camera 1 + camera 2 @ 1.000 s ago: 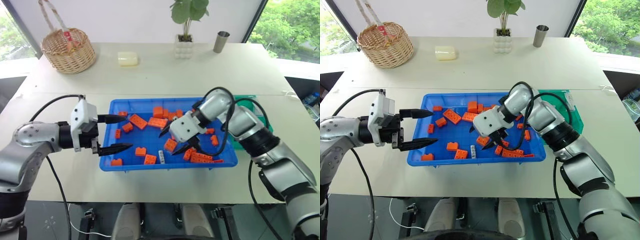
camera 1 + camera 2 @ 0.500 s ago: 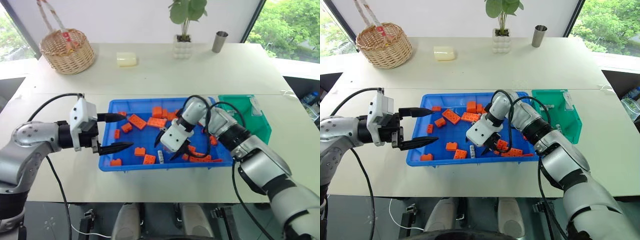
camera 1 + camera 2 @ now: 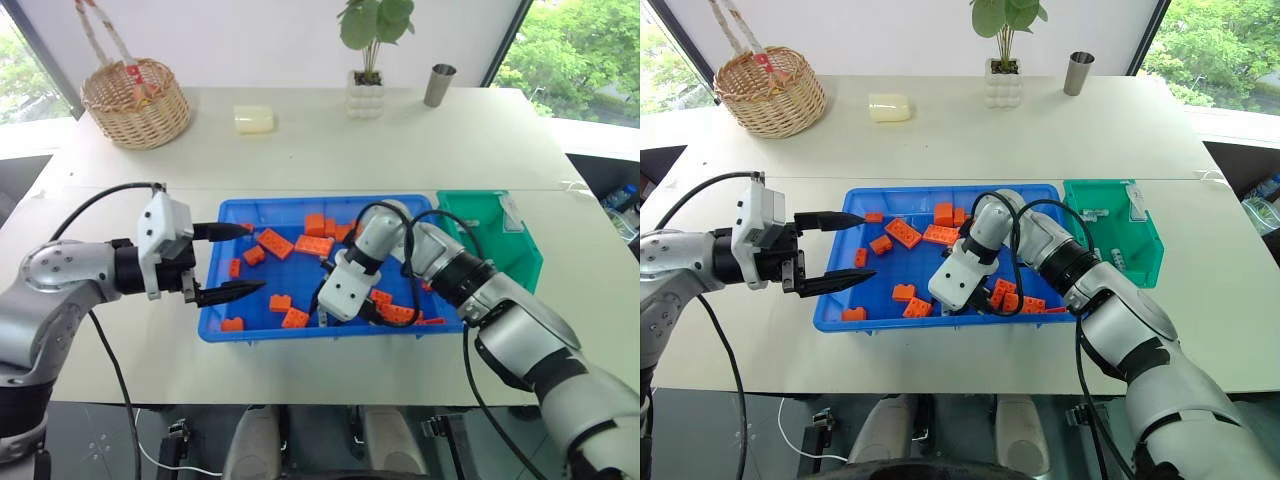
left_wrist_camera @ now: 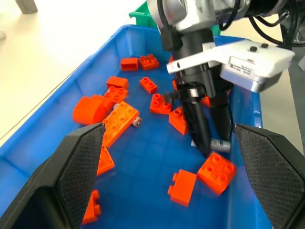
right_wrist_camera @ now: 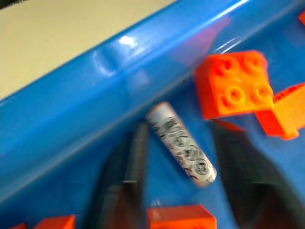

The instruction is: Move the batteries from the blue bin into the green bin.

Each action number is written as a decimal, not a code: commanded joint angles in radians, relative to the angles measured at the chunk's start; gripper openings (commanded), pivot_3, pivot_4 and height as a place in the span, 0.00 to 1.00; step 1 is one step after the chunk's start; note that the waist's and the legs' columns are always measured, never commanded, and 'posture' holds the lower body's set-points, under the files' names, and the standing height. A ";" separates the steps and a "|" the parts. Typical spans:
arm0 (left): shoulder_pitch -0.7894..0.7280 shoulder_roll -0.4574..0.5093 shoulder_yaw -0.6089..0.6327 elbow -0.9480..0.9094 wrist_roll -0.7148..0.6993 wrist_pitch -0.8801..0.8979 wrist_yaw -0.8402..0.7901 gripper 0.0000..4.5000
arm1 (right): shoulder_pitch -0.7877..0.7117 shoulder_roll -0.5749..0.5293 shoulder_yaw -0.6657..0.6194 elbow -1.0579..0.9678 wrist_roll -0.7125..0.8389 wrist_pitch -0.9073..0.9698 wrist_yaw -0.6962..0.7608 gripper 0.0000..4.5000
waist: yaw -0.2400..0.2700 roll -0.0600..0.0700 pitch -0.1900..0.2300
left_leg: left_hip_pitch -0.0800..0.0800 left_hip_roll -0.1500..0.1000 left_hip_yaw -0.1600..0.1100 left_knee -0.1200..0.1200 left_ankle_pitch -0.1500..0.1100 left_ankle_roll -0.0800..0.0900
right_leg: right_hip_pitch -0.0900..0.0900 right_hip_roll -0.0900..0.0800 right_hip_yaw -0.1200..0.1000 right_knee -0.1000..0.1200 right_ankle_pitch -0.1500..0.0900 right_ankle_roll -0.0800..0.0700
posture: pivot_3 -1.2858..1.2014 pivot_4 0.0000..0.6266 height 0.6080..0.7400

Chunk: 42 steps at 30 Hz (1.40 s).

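Note:
The blue bin point(image 3: 300, 335) sits mid-table, strewn with orange bricks point(image 3: 278, 242). A silver-grey battery point(image 5: 181, 143) lies on its floor close to the front wall. My right gripper point(image 3: 325, 316) points down at that battery, and its fingers point(image 5: 128, 176) stand on either side with small gaps showing, so it is open. My left gripper point(image 3: 228, 262) hovers open over the bin's left end, holding nothing. Another small grey cylinder point(image 4: 137, 121) lies against a long brick. The green bin point(image 3: 520, 255) stands against the blue bin's right end.
At the back of the table are a wicker basket point(image 3: 135, 100), a pale block point(image 3: 255, 118), a potted plant point(image 3: 367, 95) and a metal cup point(image 3: 442, 83). Orange bricks lie close around the battery on the side away from the wall.
My right gripper came down and toward the bin's front-left, and its fingers narrowed around the battery. The left arm stayed put.

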 commanded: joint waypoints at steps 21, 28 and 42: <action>-0.063 -0.021 -0.039 0.041 0.011 -0.024 -0.031 1.00 | 0.180 -0.358 -0.792 -0.558 0.342 1.129 -0.425 0.01 | 0.009 0.000 0.000 | -0.002 -0.001 0.000 0.000 0.000 0.000 | -0.001 -0.002 0.000 -0.002 0.000 -0.001 | 0.52 0.24 0.97; -0.084 -0.034 -0.060 0.088 0.032 -0.049 -0.066 1.00 | 0.462 -0.529 -1.001 -0.696 0.348 1.293 -0.582 0.01 | 0.005 0.000 0.000 | -0.002 0.000 0.001 -0.001 0.000 0.000 | -0.001 -0.001 0.000 -0.002 -0.001 -0.001 | 0.52 0.24 0.97; -0.161 -0.055 -0.088 0.155 0.050 -0.063 -0.098 1.00 | 0.410 -0.463 -0.939 -0.715 0.423 1.398 -0.762 0.77 | -0.003 0.000 0.000 | -0.002 -0.001 0.002 0.000 0.000 0.000 | -0.003 0.000 0.002 -0.002 -0.001 0.000 | 0.52 0.24 0.97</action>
